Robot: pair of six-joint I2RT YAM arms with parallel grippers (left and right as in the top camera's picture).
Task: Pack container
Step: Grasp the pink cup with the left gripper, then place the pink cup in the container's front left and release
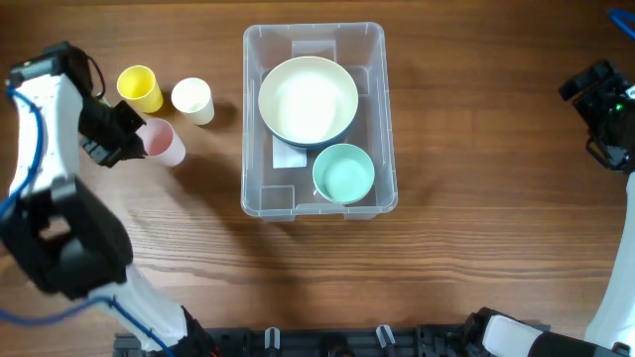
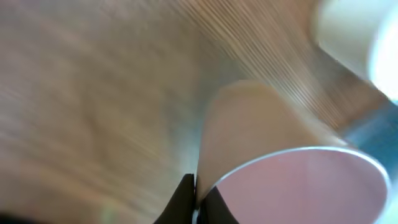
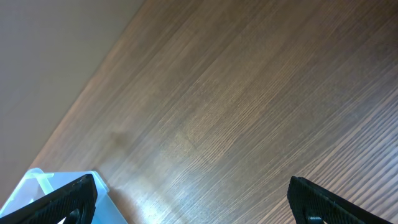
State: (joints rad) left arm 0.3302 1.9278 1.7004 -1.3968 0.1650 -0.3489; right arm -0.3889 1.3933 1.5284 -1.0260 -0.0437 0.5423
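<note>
Pinching the wall of the pink cup [image 1: 164, 142] at its rim, my left gripper [image 2: 196, 202] has its two fingers closed with the cup's edge between them. The left wrist view is blurred, so I can't judge how firm that hold is. The cup hangs tilted above the worktop [image 1: 476, 238], left of the container [image 1: 252, 119]. A yellow cup [image 1: 140, 88] and a cream cup [image 1: 192, 100] stand just beyond it on the far side.

The container sits mid-worktop, long axis running near to far. It already holds a large cream bowl [image 1: 308, 99] at the far end and a small mint bowl [image 1: 343, 172] at the near right.

I expect this clear bin to be light, with thin walls that flex and a smooth, slippery skin. If it needs steadying or shifting, I would take it by the rolled lip on a long side, where the ribs stiffen it, not by a bare wall. The bowls make it heavier towards the far end.

My right gripper [image 3: 193, 199] is spread wide and empty, well off to the right.
</note>
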